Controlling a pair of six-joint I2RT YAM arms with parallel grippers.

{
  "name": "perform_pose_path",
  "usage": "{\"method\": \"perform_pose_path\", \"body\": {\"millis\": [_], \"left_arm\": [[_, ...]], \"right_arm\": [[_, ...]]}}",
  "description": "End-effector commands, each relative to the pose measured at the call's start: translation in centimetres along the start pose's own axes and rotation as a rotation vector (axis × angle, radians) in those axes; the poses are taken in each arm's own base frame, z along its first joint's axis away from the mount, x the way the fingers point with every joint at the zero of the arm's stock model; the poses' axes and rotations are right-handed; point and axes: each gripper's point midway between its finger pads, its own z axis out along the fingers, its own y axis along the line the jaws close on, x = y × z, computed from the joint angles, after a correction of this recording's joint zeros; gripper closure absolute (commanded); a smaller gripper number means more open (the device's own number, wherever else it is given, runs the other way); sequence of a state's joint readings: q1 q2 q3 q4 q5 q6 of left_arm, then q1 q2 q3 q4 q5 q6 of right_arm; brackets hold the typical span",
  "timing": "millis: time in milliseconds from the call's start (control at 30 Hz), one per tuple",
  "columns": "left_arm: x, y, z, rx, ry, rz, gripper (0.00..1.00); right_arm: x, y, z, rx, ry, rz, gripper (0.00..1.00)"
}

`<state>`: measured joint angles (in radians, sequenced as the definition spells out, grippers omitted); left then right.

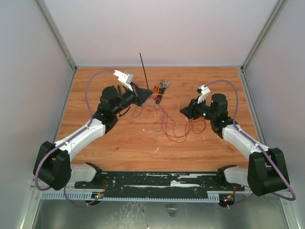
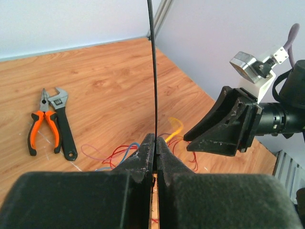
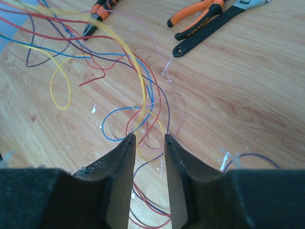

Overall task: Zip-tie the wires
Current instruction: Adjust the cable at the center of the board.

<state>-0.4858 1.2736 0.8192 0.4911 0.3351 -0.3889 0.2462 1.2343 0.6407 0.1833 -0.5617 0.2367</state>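
Observation:
My left gripper (image 1: 150,92) is shut on the lower end of the zip tie (image 1: 143,69), a thin black strip standing up and away from it. The left wrist view shows the jaws (image 2: 156,143) pinched on the strip (image 2: 152,71). The wires (image 1: 164,119), a loose tangle of red, orange, yellow and blue strands, lie on the wooden table between the arms. My right gripper (image 1: 183,111) is low at the tangle's right side. In the right wrist view it (image 3: 149,139) is open, with several wires (image 3: 143,95) running through the gap between its fingers.
Orange-handled pliers (image 2: 43,125) and a black adjustable wrench (image 2: 63,125) lie behind the wires near the back of the table (image 1: 95,138). A second orange-handled tool (image 3: 100,12) lies beside them. Grey walls enclose the table on three sides.

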Motion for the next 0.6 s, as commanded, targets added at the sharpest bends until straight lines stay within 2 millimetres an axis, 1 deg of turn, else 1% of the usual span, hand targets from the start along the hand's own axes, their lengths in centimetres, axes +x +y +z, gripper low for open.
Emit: {"method": "perform_pose_path", "body": {"millis": [0,67,133,267,367,433,500,567], "left_arm": [[-2.3,-1.1,-0.1,0.045,-0.055,0.038,1.00],[-2.3,-1.1,-0.1,0.046,-0.057,0.041,1.00],[-2.3,-1.2,-0.1,0.052,-0.055,0.042,1.00],[-2.1,-1.3,-0.1,0.062,-0.048,0.046,1.00],[-2.0,-1.6,0.0,0.079,-0.043,0.042,1.00],[-1.8,-1.9,0.1,0.100,-0.036,0.038,1.00],[-1.6,-2.3,0.1,0.122,-0.031,0.036,1.00],[-1.6,-2.6,0.0,0.139,-0.031,0.036,1.00]], "right_arm": [[-1.3,2.1,-0.6,-0.111,-0.010,-0.056,0.60],[-3.0,3.0,-0.9,-0.143,-0.028,-0.088,0.53],[-5.0,4.3,-1.3,-0.183,-0.063,-0.110,0.50],[-9.8,7.7,-1.7,-0.276,-0.167,-0.122,0.47],[-13.8,9.6,-1.4,-0.317,-0.245,-0.096,0.45],[-16.0,11.1,-1.0,-0.360,-0.284,-0.084,0.42],[-17.6,13.0,-0.4,-0.412,-0.297,-0.085,0.40],[-18.1,14.6,0.9,-0.450,-0.286,-0.084,0.38]]}}
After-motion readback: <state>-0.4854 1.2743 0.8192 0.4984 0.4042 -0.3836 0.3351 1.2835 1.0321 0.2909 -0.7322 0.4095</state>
